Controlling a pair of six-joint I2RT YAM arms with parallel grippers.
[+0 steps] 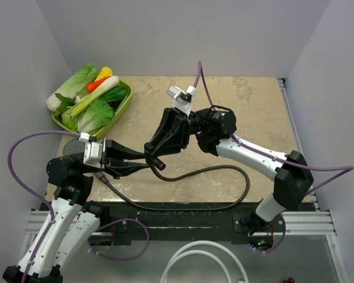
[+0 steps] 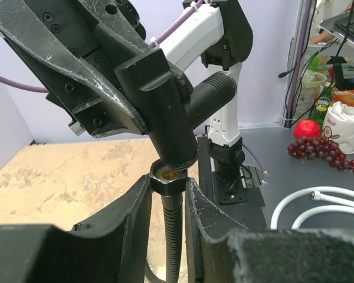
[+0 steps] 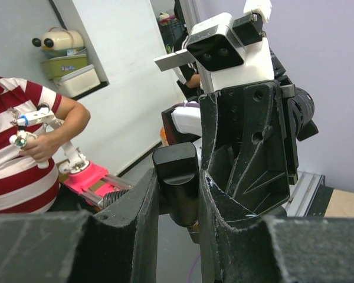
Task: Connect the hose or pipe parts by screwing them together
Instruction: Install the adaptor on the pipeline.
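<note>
My left gripper (image 1: 140,160) (image 2: 168,186) is shut on the end nut (image 2: 167,179) of the dark-brown hose (image 1: 224,172), which loops over the front of the table. The nut's open brass mouth faces up. My right gripper (image 1: 156,150) (image 3: 176,183) is shut on the black T-shaped fitting (image 2: 165,112) (image 3: 177,174). The fitting's lower end sits right at the nut's mouth, and its threaded side port (image 2: 215,93) points away. A grey disc (image 1: 71,145) lies at the table's left edge, partly hidden behind my left wrist.
A green tray (image 1: 125,100) of vegetables stands at the back left. A thick white tube (image 1: 200,259) loops below the table's front rail. Off the table, the left wrist view shows grapes (image 2: 321,153), an apple and a white bag. A person (image 3: 23,147) stands beyond.
</note>
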